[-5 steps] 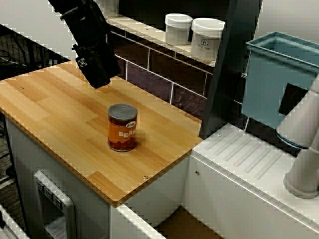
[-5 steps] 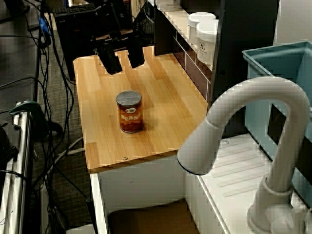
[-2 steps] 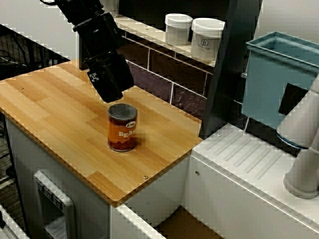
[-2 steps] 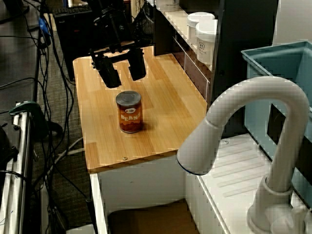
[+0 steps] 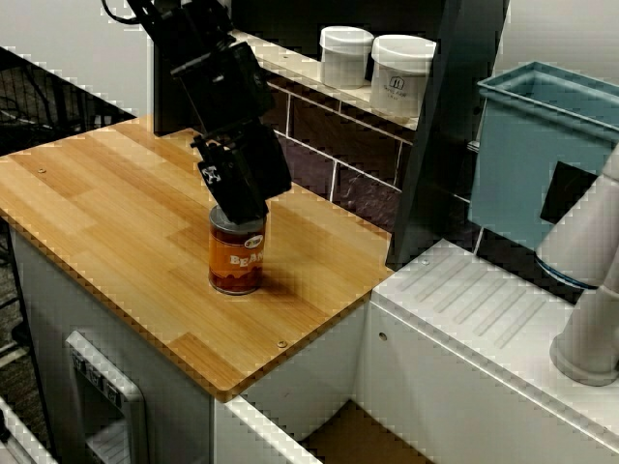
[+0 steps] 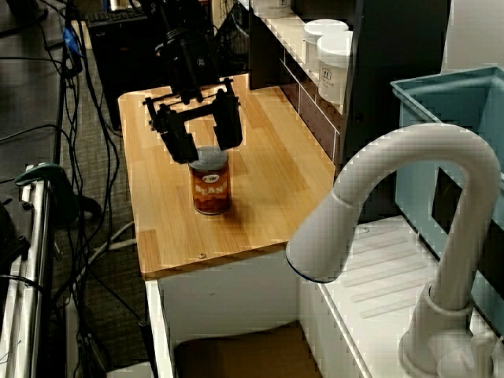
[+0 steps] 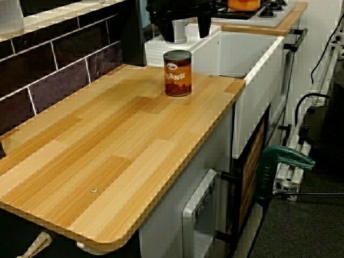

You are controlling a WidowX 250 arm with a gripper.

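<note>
The black gripper (image 6: 206, 146) is hanging open over a bean can (image 6: 209, 189), its two fingers (image 6: 179, 142) spread narrower than the can and pointing down at either side of the lid. In the view past the faucet, the fingertips are sitting about level with the can's top rim. In the low view along the counter, the gripper (image 7: 189, 37) is showing a thin gap above the can (image 7: 178, 75), so nothing is touching and nothing is being held. In the view facing the shelf, the gripper (image 5: 237, 213) is covering the back edge of the lid. The can (image 5: 237, 256) is standing upright on the wooden counter (image 5: 106, 213), orange-labelled with a grey lid, near the end of the board closest to the white drainboard (image 5: 484, 309) and well away from the dark tiled back wall (image 5: 319, 145). Two white jars (image 5: 346, 56) (image 5: 401, 75) are standing side by side on the shelf above the tiles. A teal bin (image 5: 527, 145) is sitting past the dark post, and a white faucet (image 6: 378, 197) is arching across the foreground.
</note>
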